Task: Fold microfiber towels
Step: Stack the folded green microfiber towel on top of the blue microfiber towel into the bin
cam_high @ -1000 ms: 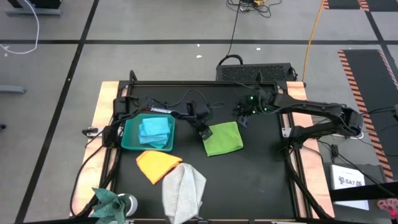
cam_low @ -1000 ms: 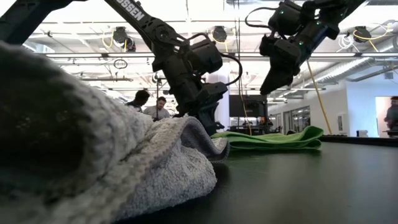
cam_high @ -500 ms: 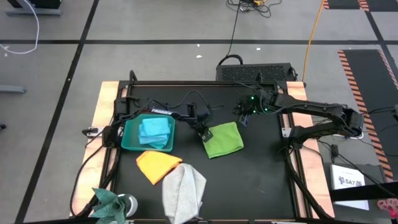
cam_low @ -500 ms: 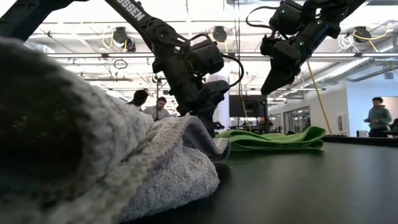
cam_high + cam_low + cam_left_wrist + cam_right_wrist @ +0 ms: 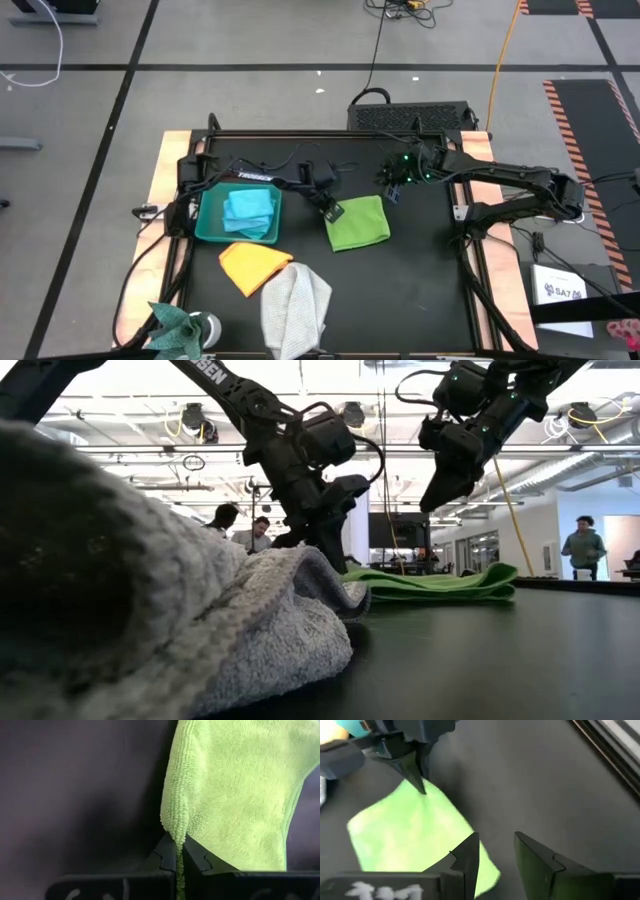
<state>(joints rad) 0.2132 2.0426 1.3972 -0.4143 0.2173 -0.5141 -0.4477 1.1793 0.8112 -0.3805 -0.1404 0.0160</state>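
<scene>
The lime green towel (image 5: pixel 358 222) lies folded on the black table (image 5: pixel 420 290), near the middle, just beside the teal bin (image 5: pixel 209 226). The left gripper (image 5: pixel 330 209) pinches one corner of it tight, and in the left wrist view a thin bit of green cloth (image 5: pixel 176 827) sits squeezed between the two dark fingers (image 5: pixel 167 856).

That pinch is very small. If the arm pulls fast, the corner may slip out and the towel may flop back down. If it lifts only the top layer, the neat fold may come open. If it drags low, the towel may bunch up on the table.

The right gripper (image 5: pixel 393 186) hangs in the air near the far side of the green towel, with its fingers apart and nothing in them. It is close by, so the two arms may bump if the left one swings that way.

The teal bin holds the light blue towel (image 5: pixel 249 208), folded. I cannot tell if more cloths lie under it. The orange-yellow towel (image 5: pixel 252 265), the light grey towel (image 5: pixel 295 305) and the teal towel (image 5: pixel 176 322) lie out on the table, not in the bin.
</scene>
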